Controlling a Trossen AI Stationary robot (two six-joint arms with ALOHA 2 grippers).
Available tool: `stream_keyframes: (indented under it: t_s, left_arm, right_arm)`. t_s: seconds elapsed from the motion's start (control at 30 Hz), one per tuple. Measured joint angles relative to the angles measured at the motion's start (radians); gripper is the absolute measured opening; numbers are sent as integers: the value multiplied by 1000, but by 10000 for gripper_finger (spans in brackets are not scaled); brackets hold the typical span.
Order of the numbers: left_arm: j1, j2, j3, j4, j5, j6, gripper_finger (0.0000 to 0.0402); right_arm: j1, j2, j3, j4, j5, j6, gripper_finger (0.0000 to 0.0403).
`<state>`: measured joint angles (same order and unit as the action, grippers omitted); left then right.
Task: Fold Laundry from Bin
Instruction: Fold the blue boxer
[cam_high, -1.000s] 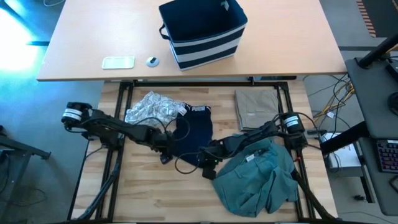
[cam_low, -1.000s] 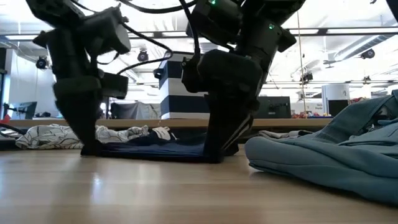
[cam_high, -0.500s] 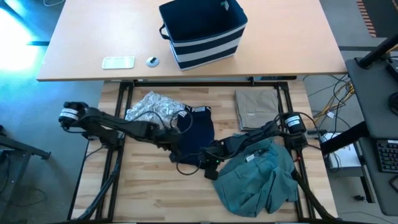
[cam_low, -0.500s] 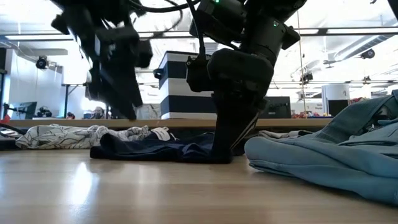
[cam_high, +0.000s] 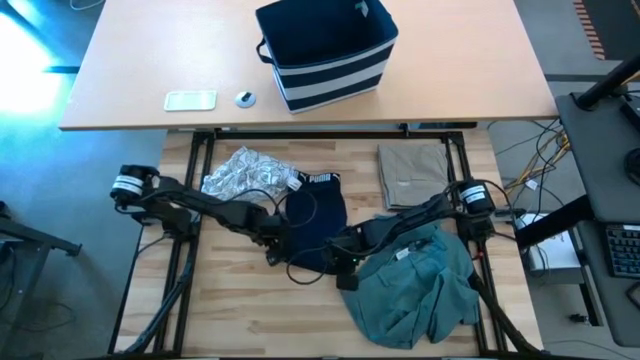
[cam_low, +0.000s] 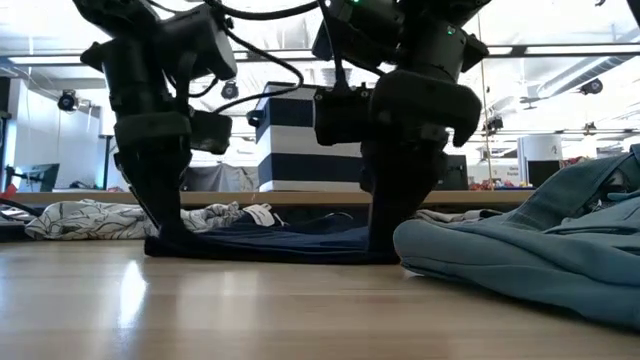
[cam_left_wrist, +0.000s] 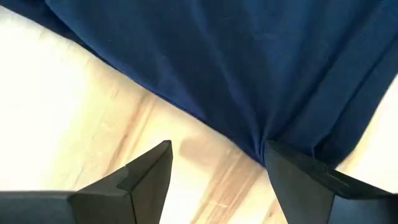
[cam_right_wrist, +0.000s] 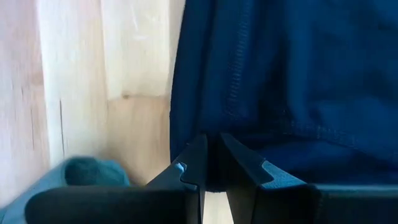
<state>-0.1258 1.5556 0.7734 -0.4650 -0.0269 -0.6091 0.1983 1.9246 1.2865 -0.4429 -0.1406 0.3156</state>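
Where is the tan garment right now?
In the high view the tan garment lies folded on the wooden work table, right of the dark navy garment and beyond the teal-green garment.

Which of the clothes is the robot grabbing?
The navy one with white letters, in the middle. The right gripper pinches its edge; the left gripper is open beside it. The teal, tan and patterned ones lie untouched.

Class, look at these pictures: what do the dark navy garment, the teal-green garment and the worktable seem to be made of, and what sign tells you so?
Navy garment: soft matte knit, probably cotton jersey; it creases and shows a stitched hem in the right wrist view.
Teal-green garment: heavier matte cloth, judging by its thick, rumpled folds.
Worktable: pale wood planks, with visible grain and seams; possibly laminate.
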Motion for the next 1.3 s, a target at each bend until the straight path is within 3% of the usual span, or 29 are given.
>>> stream_keyframes:
  t_s: [0.23, 0.33, 0.53, 0.77, 0.87, 1.07, 1.3]
  left_arm:
    - [2, -60, 73, 4, 41, 11, 237]
    - [55, -93, 135, -33, 37, 34, 237]
    - [325, -98, 203, -60, 26, 60, 237]
    - [587, -41, 205, -54, 44, 72, 237]
    - [620, -14, 204, -41, 60, 81, 237]
    - [623, 9, 204, -33, 66, 82, 237]
    - [623, 9, 199, -32, 66, 78, 237]
  right_arm:
    - [-39, -108, 46, -8, -29, 22, 38]
    - [-68, -159, 48, -10, -36, 39, 43]
    - [-255, -237, 29, -6, -10, 114, 106]
    - [-536, -210, -21, -8, 35, 362, 202]
    - [-617, -165, -52, 38, 27, 447, 226]
    - [-668, -59, -65, 188, -113, 574, 235]
    - [-672, -8, -64, 241, -106, 637, 235]
